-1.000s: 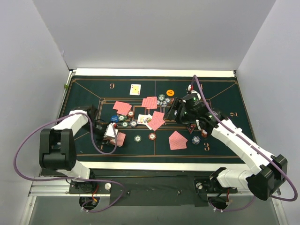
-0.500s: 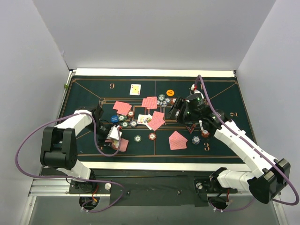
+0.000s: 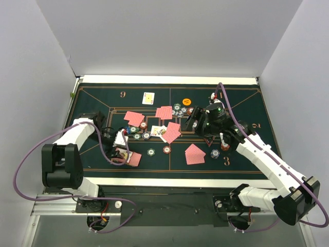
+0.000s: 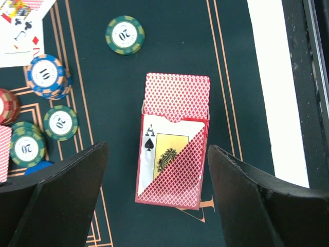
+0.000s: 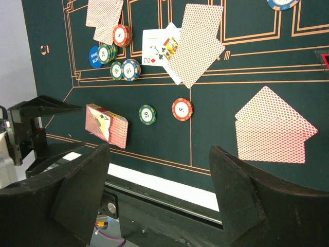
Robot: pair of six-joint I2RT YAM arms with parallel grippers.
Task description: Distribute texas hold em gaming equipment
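Note:
A red-backed card deck (image 4: 172, 139) in its case, ace of spades showing, lies flat on the green mat (image 4: 175, 41). My left gripper (image 4: 157, 200) hangs above the deck's near end, open, its fingers clear of both sides. The top view shows the deck (image 3: 128, 157) just in front of the left gripper (image 3: 115, 139). My right gripper (image 5: 159, 190) is open and empty above the mat, right of centre (image 3: 198, 122). A green chip (image 3: 151, 152), a red chip (image 3: 167, 150), a blue button (image 3: 125, 129) and an orange button (image 3: 186, 102) lie on the mat.
Red-backed card pairs lie at the right (image 3: 195, 154), centre (image 3: 171, 133) and back (image 3: 164, 112). One face-up card (image 3: 148, 98) sits at the far side. A chip cluster (image 3: 180, 109) lies by the orange button. Two chips (image 3: 215, 153) sit under the right arm. A white border (image 4: 277, 87) edges the mat.
My left gripper opened and let go of the deck, which now lies flat on the mat; the gripper pulled back a little. The right arm shifted slightly.

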